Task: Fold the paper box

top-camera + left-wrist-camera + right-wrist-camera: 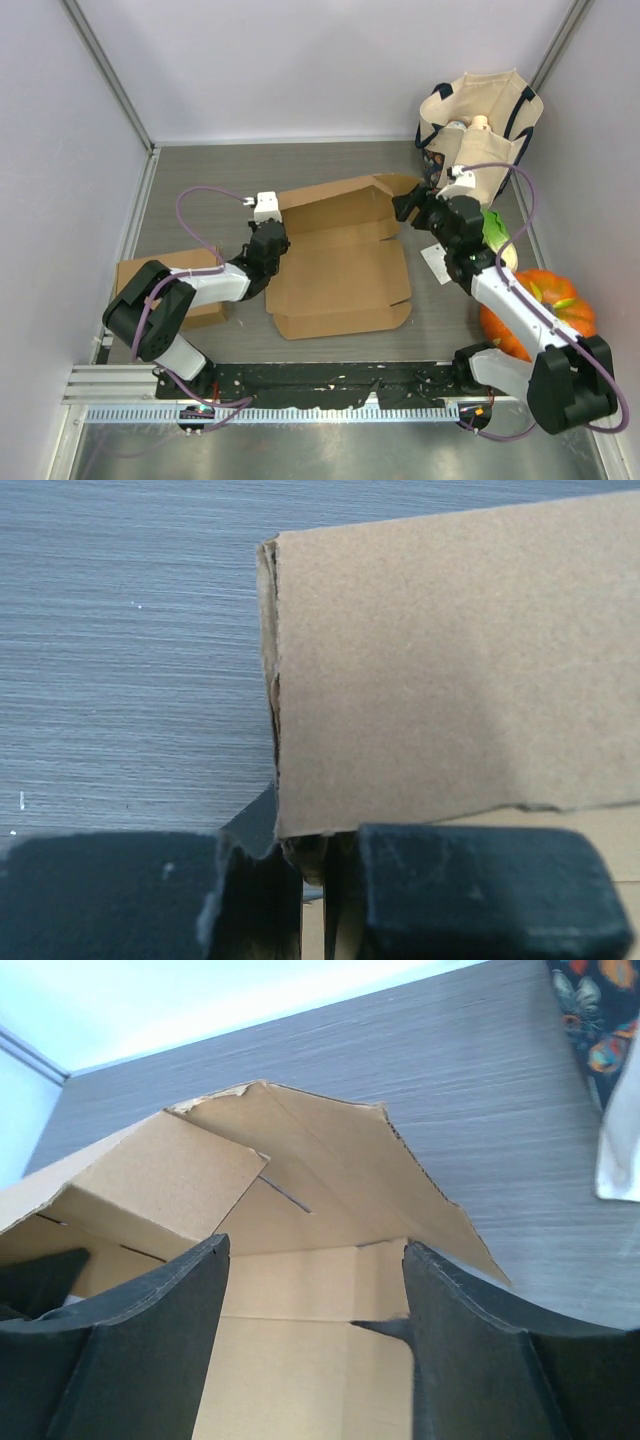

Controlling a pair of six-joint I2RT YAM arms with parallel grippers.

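paper box — matt, fibrous cardboard

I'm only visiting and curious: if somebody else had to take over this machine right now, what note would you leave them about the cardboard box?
Left gripper: shut, pinching the left flap of the paper box.
Right gripper: open, holding nothing, at the box's far right corner.
Box: lies between the two arms.
Done: the far panel and the left flap are lifted.
Left: the near half lies flat, so the box is not yet formed or closed.
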